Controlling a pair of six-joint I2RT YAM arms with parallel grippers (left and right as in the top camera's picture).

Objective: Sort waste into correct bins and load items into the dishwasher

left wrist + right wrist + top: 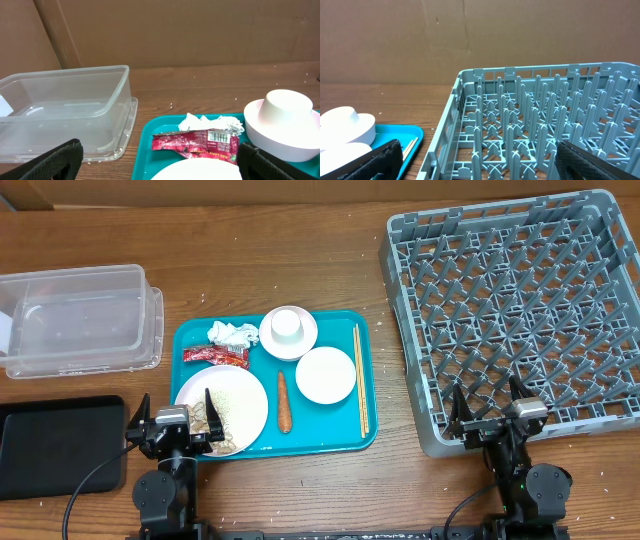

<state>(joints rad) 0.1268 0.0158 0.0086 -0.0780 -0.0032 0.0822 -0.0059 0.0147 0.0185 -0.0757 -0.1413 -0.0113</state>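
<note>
1 carrot lies on the teal tray.

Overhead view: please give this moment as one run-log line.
left gripper open, empty | right gripper open, empty | waste and dishes on teal tray | rack empty

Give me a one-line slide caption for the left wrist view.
Open left gripper faces the clear tub and, on the teal tray, red wrapper, crumpled napkin and white cup.

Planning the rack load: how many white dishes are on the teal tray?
4: large plate near-left, smaller plate right of the carrot, bowl at the back, small cup on that bowl.
</note>
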